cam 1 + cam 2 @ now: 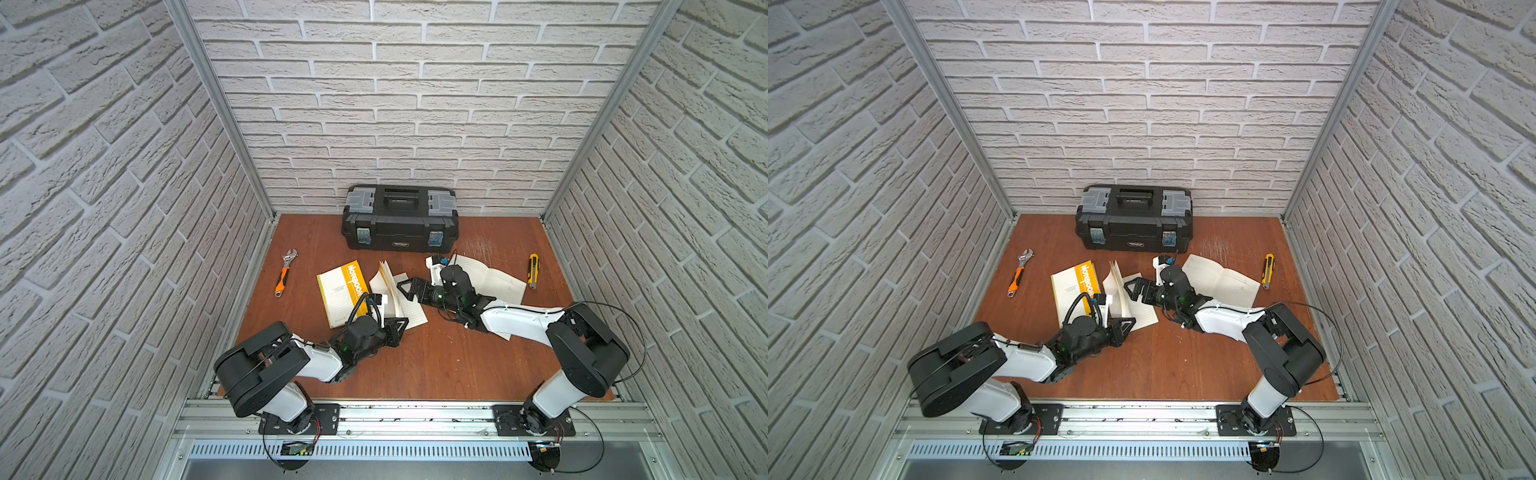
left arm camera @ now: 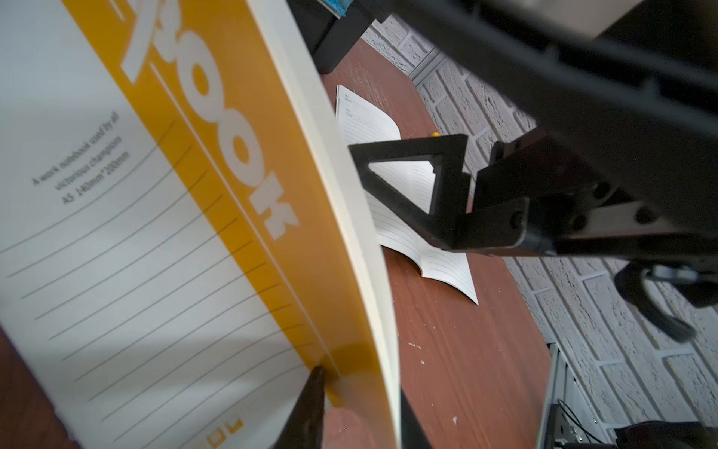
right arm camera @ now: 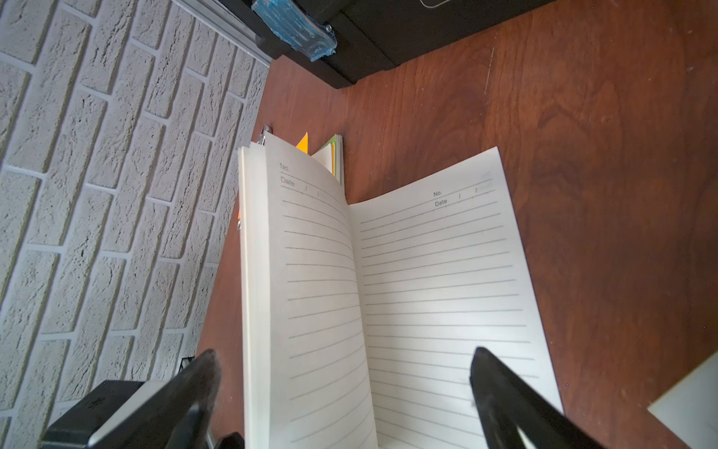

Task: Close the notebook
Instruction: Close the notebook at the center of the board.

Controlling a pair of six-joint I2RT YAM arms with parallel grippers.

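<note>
The notebook (image 1: 343, 291) lies near the middle of the table (image 1: 415, 365), in front of the black toolbox (image 1: 399, 220) and between the orange-handled wrench (image 1: 284, 272) and a second notebook (image 1: 494, 282), which lies open flat under the right arm. The task's notebook is only partly shut: its yellow-and-white printed cover stands up facing the wrench side, a sheaf of lined pages stands nearly upright along the spine, and more lined pages lie flat on the side toward the second notebook. The left tool (image 1: 397, 328) sits low at the notebook's near edge, its fingers narrow. In the left wrist view one finger (image 2: 314, 392) touches the yellow cover and the thick cream block of pages runs down between the two fingers; whether they actually pinch it I cannot tell. The right tool (image 3: 344, 352) is spread wide and reaches in from the right side, with the standing sheaf between its fingers and touching neither of them; one fingertip (image 3: 485, 361) hovers over the flat lined page. A yellow utility knife (image 1: 532, 271) lies well apart, by the right wall.
</note>
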